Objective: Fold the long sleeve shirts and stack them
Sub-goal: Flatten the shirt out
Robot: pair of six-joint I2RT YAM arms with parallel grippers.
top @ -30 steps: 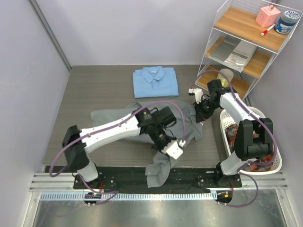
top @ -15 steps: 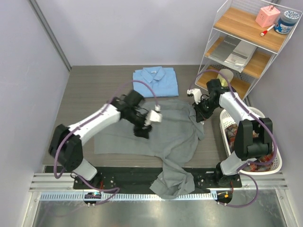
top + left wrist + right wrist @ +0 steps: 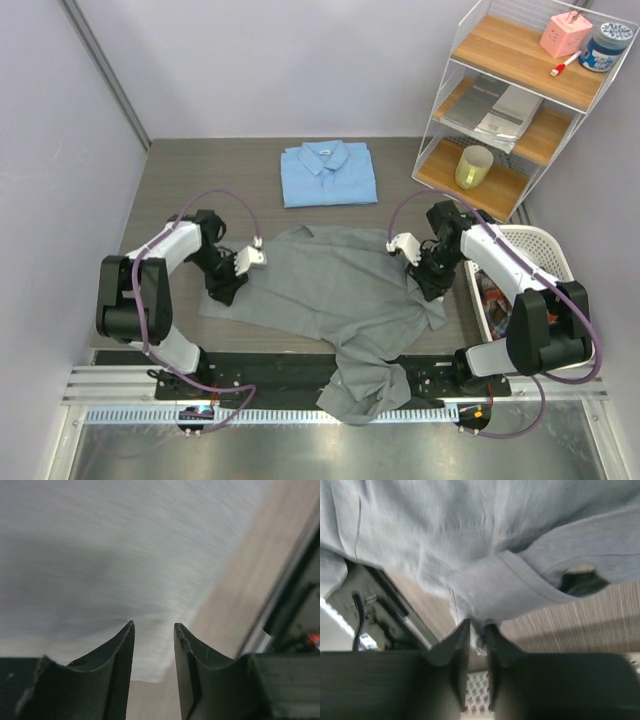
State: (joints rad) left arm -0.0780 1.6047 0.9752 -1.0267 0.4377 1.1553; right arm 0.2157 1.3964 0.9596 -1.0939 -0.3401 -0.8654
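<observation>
The grey long sleeve shirt (image 3: 330, 285) lies spread out on the table, with one sleeve (image 3: 360, 385) hanging over the near edge. The light blue shirt (image 3: 328, 172) lies folded at the back of the table. My left gripper (image 3: 226, 285) is at the grey shirt's left edge. In the left wrist view its jaws (image 3: 154, 625) stand apart over the flat cloth corner (image 3: 125, 555), holding nothing. My right gripper (image 3: 430, 280) is at the shirt's right edge. In the right wrist view it (image 3: 477, 625) is opening at a bunched fold of the grey cloth (image 3: 470, 530).
A white wire shelf rack (image 3: 510, 90) stands at the back right with a yellow cup (image 3: 473, 165) on its lowest shelf. A white basket (image 3: 520, 290) of items sits at the table's right edge, close to the right arm. Walls bound the left and back.
My left gripper swept from the shirt's right middle to its left edge, spreading the grey shirt flat, and now stands open. My right gripper moved nearer with the right edge.
</observation>
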